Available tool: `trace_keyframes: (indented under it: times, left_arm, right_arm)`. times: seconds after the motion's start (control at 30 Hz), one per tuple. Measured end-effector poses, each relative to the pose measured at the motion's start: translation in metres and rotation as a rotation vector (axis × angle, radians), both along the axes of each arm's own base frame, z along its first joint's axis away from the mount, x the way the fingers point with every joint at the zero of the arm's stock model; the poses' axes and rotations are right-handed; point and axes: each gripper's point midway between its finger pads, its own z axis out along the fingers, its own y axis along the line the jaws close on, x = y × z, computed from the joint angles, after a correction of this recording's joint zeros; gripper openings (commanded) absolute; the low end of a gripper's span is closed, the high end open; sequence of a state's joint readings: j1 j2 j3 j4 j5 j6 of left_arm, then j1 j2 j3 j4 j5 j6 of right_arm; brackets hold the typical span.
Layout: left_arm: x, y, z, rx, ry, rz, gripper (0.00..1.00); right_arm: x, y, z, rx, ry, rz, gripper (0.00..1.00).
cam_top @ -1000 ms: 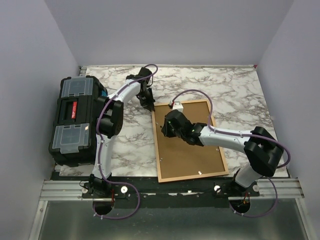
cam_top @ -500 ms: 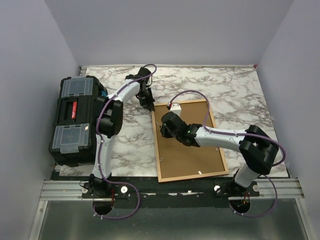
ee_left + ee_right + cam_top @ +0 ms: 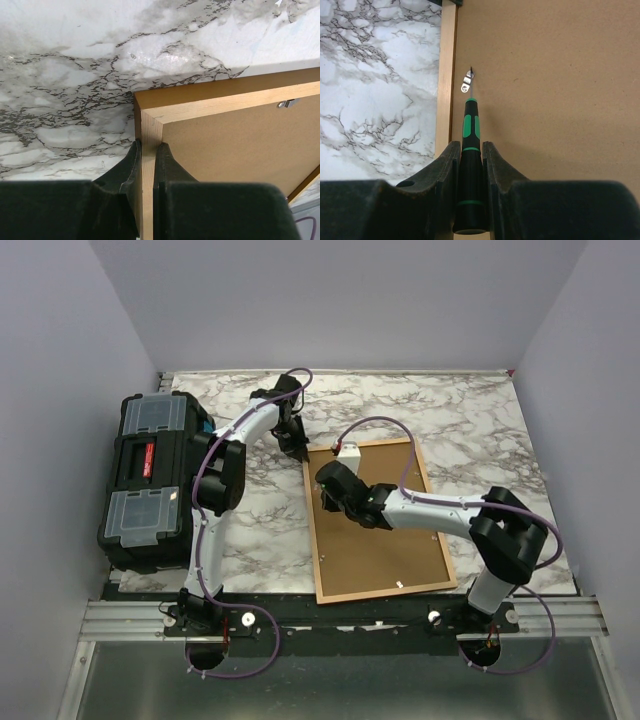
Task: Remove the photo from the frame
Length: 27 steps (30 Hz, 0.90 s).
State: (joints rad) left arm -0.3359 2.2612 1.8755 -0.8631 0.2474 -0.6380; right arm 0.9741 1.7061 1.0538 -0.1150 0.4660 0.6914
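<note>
The frame (image 3: 210, 106) is smooth bare wood, its backing board (image 3: 545, 75) matt brown fibreboard, the counter (image 3: 75, 65) around it glossy marbled.

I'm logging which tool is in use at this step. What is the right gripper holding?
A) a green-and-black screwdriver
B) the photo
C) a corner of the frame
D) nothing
A: in the right wrist view, the right gripper is closed on a green-and-black screwdriver. The screwdriver's tip is at a small metal clip beside the frame.
</note>
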Motion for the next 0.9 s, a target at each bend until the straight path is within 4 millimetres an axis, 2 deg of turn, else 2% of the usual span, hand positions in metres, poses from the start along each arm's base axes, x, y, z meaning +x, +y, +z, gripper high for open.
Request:
trace_keyframes:
  times: [0.13,0.2,0.3,0.43,0.5,0.53,0.63,0.73,0.8,0.87,0.9]
  left_arm:
    - [0.000,0.000,0.000,0.000,0.000,0.000,0.01]
    - [0.000,0.000,0.000,0.000,-0.001,-0.002,0.16]
    - [0.000,0.000,0.000,-0.001,-0.003,-0.007,0.38]
    - [0.003,-0.006,0.004,-0.039,-0.019,-0.026,0.55]
    - [0.004,-0.008,0.010,-0.053,-0.040,-0.039,0.72]
    - [0.005,-0.008,0.016,-0.060,-0.058,-0.048,0.76]
    - [0.002,-0.007,0.039,-0.071,-0.115,-0.067,0.79]
    - [-0.009,-0.004,0.072,-0.075,-0.195,-0.083,0.79]
    - [-0.024,0.000,0.098,-0.077,-0.261,-0.089,0.75]
    - [-0.042,0.001,0.111,-0.077,-0.302,-0.098,0.72]
    - [-0.058,-0.001,0.117,-0.079,-0.322,-0.115,0.71]
  right_arm:
    - [-0.002,0.000,0.006,0.003,-0.007,0.019,0.00]
    - [-0.004,-0.002,0.018,0.018,-0.023,0.033,0.00]
    - [-0.010,-0.010,0.051,0.065,-0.072,0.054,0.00]
    - [-0.024,-0.032,0.097,0.149,-0.145,0.061,0.00]
    - [-0.036,-0.049,0.101,0.164,-0.152,0.059,0.00]
    - [-0.042,-0.056,0.099,0.166,-0.148,0.057,0.00]
    - [-0.062,-0.082,0.084,0.158,-0.116,0.055,0.00]
    - [-0.077,-0.099,0.079,0.155,-0.090,0.056,0.00]
    - [-0.083,-0.106,0.087,0.176,-0.094,0.055,0.00]
    - [-0.086,-0.111,0.095,0.199,-0.106,0.055,0.00]
    - [-0.088,-0.113,0.099,0.209,-0.111,0.055,0.00]
